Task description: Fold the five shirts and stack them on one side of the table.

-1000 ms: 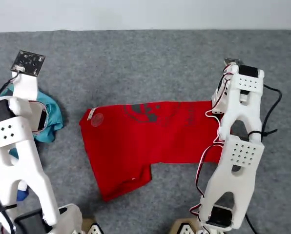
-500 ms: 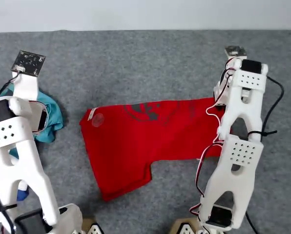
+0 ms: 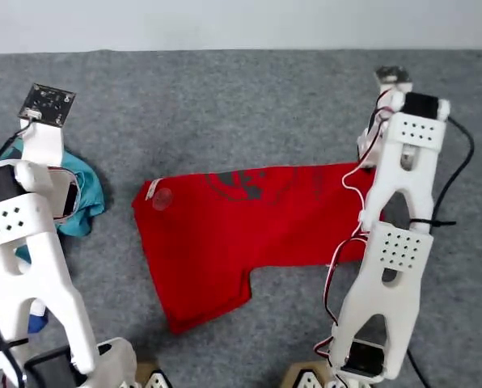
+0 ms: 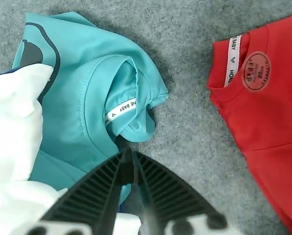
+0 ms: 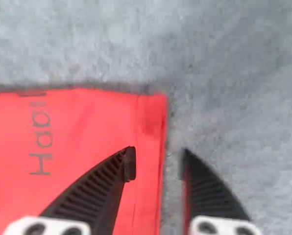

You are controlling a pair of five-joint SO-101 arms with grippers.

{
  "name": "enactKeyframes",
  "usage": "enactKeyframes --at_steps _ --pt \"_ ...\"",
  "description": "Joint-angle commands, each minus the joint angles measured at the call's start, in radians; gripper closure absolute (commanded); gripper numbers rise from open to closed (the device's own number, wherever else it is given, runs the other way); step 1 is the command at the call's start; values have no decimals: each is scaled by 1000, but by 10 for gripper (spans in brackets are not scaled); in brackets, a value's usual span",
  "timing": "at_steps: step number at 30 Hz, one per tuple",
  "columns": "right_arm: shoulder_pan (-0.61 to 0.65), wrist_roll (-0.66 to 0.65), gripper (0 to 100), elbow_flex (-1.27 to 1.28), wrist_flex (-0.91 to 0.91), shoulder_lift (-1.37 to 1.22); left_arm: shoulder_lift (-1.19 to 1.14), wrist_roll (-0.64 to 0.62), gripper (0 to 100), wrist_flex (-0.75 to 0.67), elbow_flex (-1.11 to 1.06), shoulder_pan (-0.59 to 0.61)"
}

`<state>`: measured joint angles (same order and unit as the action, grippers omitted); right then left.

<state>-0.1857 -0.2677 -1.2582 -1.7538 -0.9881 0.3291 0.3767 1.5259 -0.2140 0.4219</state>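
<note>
High view: your red shirt (image 3: 241, 234) lies spread mid-way across the grey table (image 3: 249, 105), with the teal shirt (image 3: 87, 198) bunched by your left arm.
Your right gripper (image 5: 156, 161) stands partly open astride the red hem corner, holding nothing. Your left gripper (image 4: 129, 159) has its jaws pressed together over the teal collar, no cloth seen between them. Dark lettering (image 5: 40, 144) crosses the red cloth. White neck labels sit in the red (image 4: 232, 61) and teal (image 4: 120, 109) collars, and a round sticker (image 4: 255, 71) lies beside the red one.

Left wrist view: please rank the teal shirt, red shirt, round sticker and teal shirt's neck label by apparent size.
1. teal shirt and red shirt: too alike to rank; the frame edge cuts the red one.
2. round sticker.
3. neck label.
</note>
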Motion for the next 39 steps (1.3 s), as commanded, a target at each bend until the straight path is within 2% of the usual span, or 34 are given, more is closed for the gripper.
enactKeyframes --at_steps 1,5,11,16,21,25,28,31,39 --pt "1 -35 794 -95 -44 122 31 12 995 8 4 -3" --pt "48 -155 805 15 -45 242 37 12 995 8 10 2" --pt "159 -301 984 367 -45 521 37 6 995 8 10 52" --pt "291 -408 989 710 -44 788 37 6 995 3 10 204" --pt "499 -511 989 1063 -42 1003 37 11 995 -29 12 407" --pt "694 -562 943 1306 -41 1139 32 12 994 -74 12 566" --pt "831 -555 817 1419 -19 1201 25 20 994 -86 4 637" --pt "954 -554 719 1505 38 1230 25 83 994 -86 -13 651" --pt "1175 -552 715 1645 255 1230 25 147 994 -86 -28 655"
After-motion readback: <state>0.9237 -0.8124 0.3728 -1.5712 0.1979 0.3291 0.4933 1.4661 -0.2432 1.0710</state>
